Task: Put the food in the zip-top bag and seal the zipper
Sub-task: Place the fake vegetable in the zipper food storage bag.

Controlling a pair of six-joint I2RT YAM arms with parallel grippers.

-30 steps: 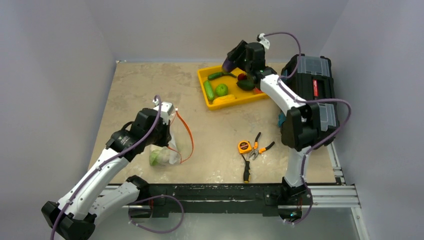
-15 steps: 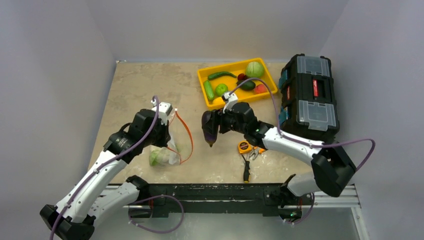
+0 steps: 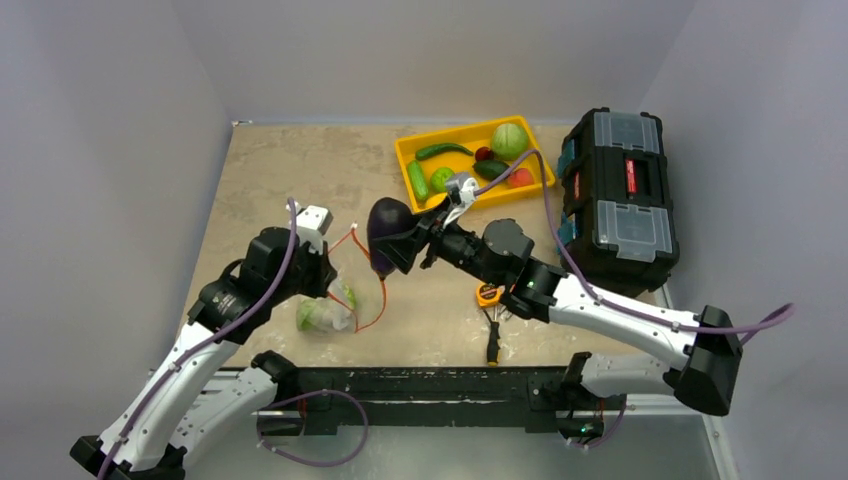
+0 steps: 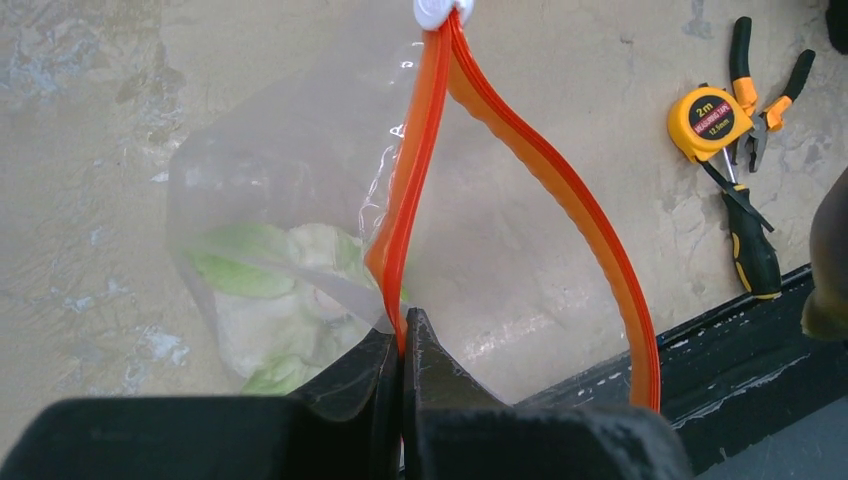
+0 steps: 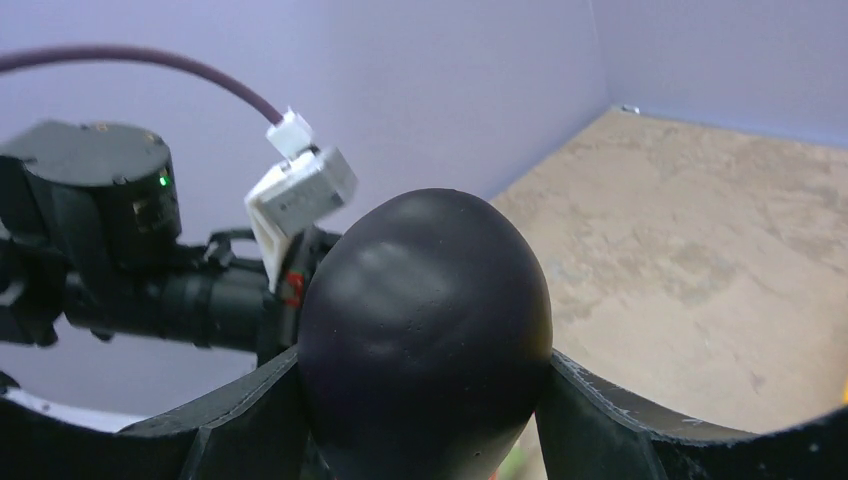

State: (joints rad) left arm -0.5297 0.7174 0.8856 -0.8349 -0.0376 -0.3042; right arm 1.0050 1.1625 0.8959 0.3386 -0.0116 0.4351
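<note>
- The right end effector (image 3: 402,244) grips the purple eggplant (image 3: 384,222) between wide-set fingers. A second ago it was over the yellow tray (image 3: 401,150), and it has since swung across the bench (image 3: 270,170) toward the left arm.
- The eggplant now hangs just right of the left end effector (image 4: 403,335), over the spread zipper loop.
- The left end effector stays clamped shut on the orange-red zipper (image 4: 425,150), holding the zip-top bag (image 4: 270,190) open. The white slider tab (image 4: 440,10) sits at the strip's far end.
- The cauliflower (image 4: 290,300) lies inside the bag, just below those fingertips.
- The tape measure (image 4: 708,122) and pliers (image 4: 742,70) have not moved.
</note>
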